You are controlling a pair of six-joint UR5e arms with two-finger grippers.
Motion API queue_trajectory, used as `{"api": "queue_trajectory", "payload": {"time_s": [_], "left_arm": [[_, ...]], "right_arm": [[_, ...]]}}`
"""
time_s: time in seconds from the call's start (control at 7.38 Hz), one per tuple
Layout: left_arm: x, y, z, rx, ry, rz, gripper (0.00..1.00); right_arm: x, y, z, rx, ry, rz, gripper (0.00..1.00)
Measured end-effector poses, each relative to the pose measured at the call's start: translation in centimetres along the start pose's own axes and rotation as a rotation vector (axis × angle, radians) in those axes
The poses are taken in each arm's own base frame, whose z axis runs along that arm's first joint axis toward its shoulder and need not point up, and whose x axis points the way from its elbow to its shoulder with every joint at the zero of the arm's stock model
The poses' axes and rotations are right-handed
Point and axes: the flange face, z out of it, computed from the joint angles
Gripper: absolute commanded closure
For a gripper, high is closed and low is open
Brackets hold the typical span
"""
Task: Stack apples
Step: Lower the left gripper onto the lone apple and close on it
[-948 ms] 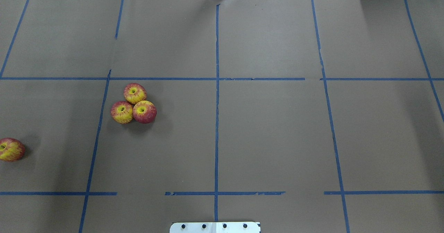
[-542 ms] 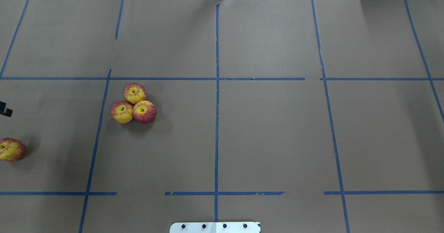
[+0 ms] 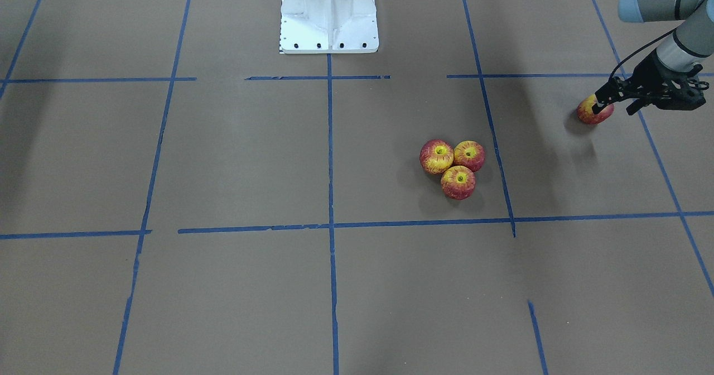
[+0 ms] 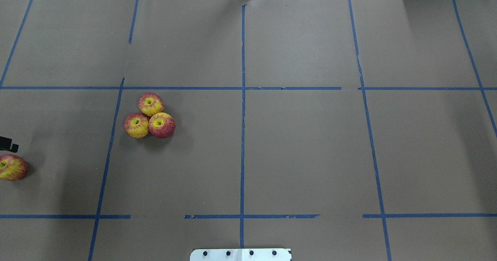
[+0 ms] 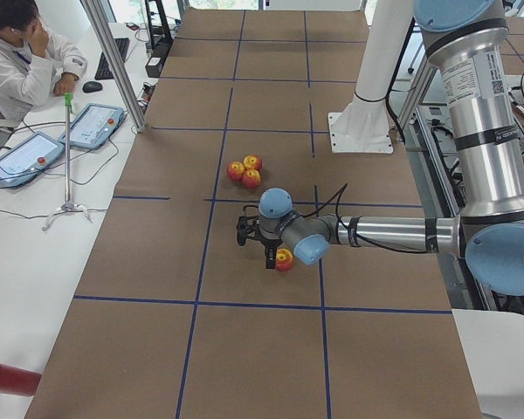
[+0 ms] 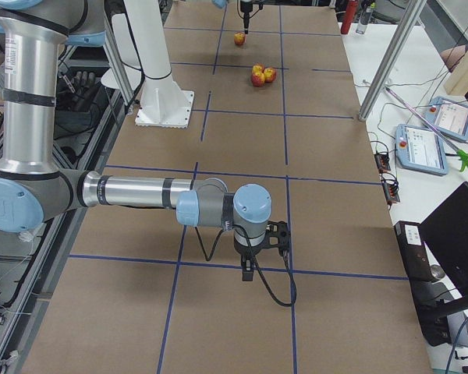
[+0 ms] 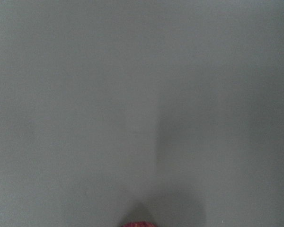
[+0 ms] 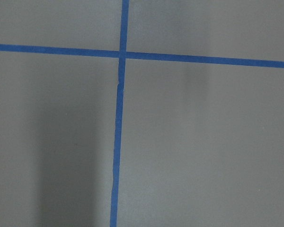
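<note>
Three apples (image 4: 151, 104) (image 4: 136, 125) (image 4: 161, 125) sit touching in a cluster on the brown table, left of centre; the cluster also shows in the front view (image 3: 458, 182). A fourth apple (image 4: 12, 167) (image 3: 594, 113) lies alone at the left edge. My left gripper (image 3: 613, 109) is open, low over the table and just beside this apple, with one finger in front of it in the front view. One of its fingertips (image 4: 9, 145) shows in the overhead view. The left wrist view shows only a red sliver of the apple (image 7: 138, 223). My right gripper (image 6: 251, 261) hangs over bare table far from the apples; I cannot tell its state.
Blue tape lines (image 4: 242, 117) divide the table into squares. The white robot base (image 3: 329, 29) stands at the table's near edge. An operator (image 5: 17, 44) sits at the far side with tablets (image 5: 92, 125) and a thin stand (image 5: 67, 148).
The left gripper's fingertip came into the overhead view at the left edge and moved toward the lone apple. The apples have not moved.
</note>
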Motion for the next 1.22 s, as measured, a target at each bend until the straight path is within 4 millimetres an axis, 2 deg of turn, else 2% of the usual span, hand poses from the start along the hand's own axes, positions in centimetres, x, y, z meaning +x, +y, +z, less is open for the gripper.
{"api": "queue_trajectory", "payload": {"time_s": [0.54,1.22], "left_arm": [[0.0,1.1,2.5,-0.056,-0.018,0.006,0.0],[-0.3,1.8,4.5,-0.099,-0.034,0.012,0.0]], "right_arm": [[0.0,0.0,0.0,0.0,0.0,0.0,0.0],[0.0,0.0,0.0,0.0,0.0,0.0,0.0]]}}
